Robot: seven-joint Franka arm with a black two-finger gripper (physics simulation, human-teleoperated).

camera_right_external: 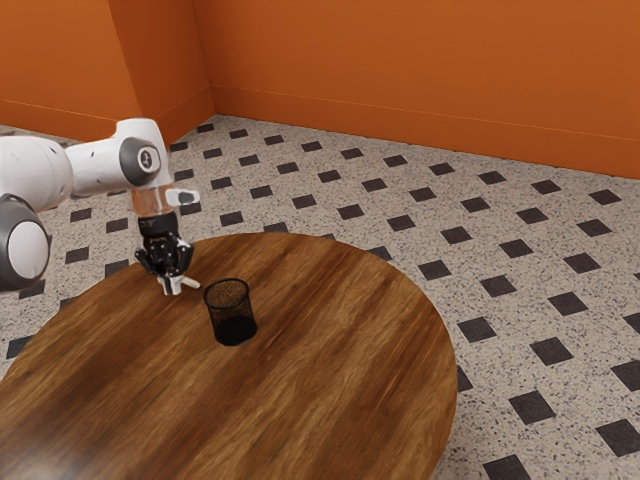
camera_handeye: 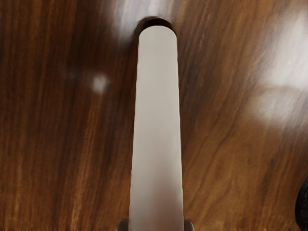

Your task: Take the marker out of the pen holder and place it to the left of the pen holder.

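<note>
Clasped in the hand (camera_right_external: pixel 172 286), the marker (camera_handeye: pixel 156 125) looks smooth and pale greyish-white, its far end rounded; the black mesh pen holder (camera_right_external: pixel 232 328) stands near the hand.

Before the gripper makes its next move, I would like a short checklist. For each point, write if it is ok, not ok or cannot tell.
1. Marker out of the pen holder: ok, it is outside, at the gripper.
2. Grip on the marker: ok, the fingers flank it closely on both sides in the wrist view.
3. Pen holder upright on the table: ok.
4. Marker resting on the table, safe to release: cannot tell; it is low over the wood, but contact is unclear.
5. Marker let go: not ok, the gripper is shut on it.
</note>
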